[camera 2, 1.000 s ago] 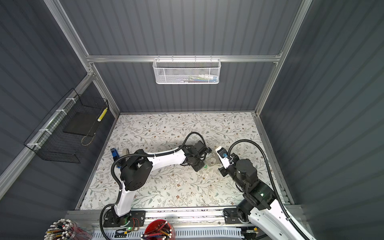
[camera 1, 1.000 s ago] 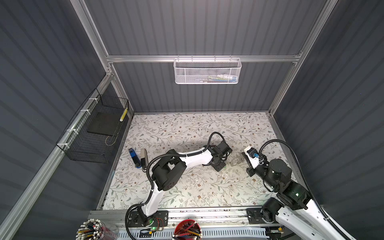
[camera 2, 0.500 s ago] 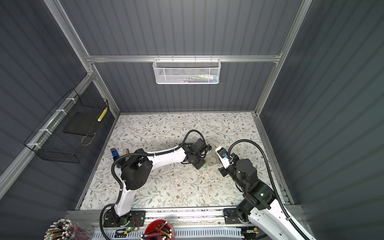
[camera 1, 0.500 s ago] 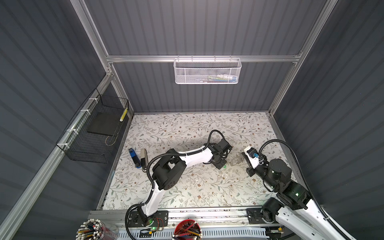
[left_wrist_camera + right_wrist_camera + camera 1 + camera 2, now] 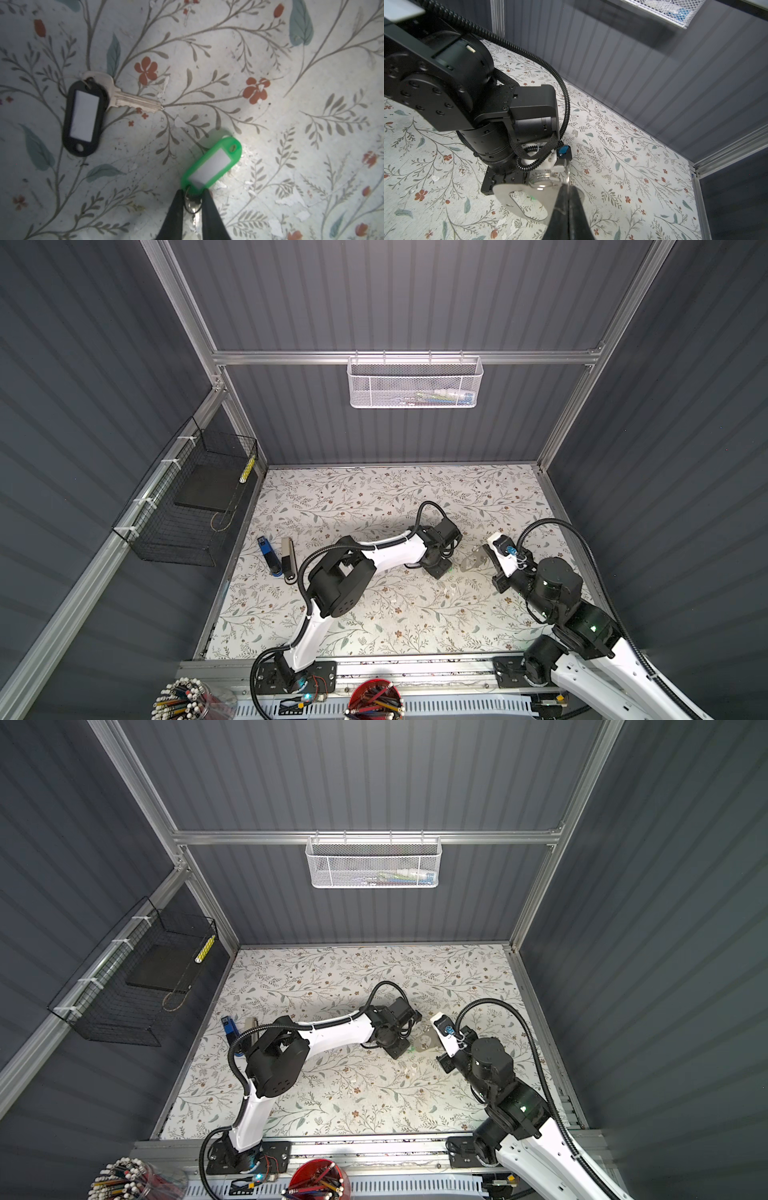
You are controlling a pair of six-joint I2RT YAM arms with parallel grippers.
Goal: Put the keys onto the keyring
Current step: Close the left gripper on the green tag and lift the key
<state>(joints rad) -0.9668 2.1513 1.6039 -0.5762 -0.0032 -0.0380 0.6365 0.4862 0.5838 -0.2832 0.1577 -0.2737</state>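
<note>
The flat grey metal D-shaped keyring [image 5: 517, 193] is held off the floral-patterned tabletop [image 5: 623, 166]. It is pinched at one edge by the tightly closed right gripper [image 5: 566, 193], just beside the wrist of the left arm [image 5: 500, 124]. The small metal key with the bright green plastic tag [image 5: 212, 164] has its head between the closing fingers, not yet gripped, of the left gripper [image 5: 193, 191], low over the tabletop. The small metal key with the black-framed, white-insert tag [image 5: 83, 116] is seen lying flat nearby, apart from it.
</note>
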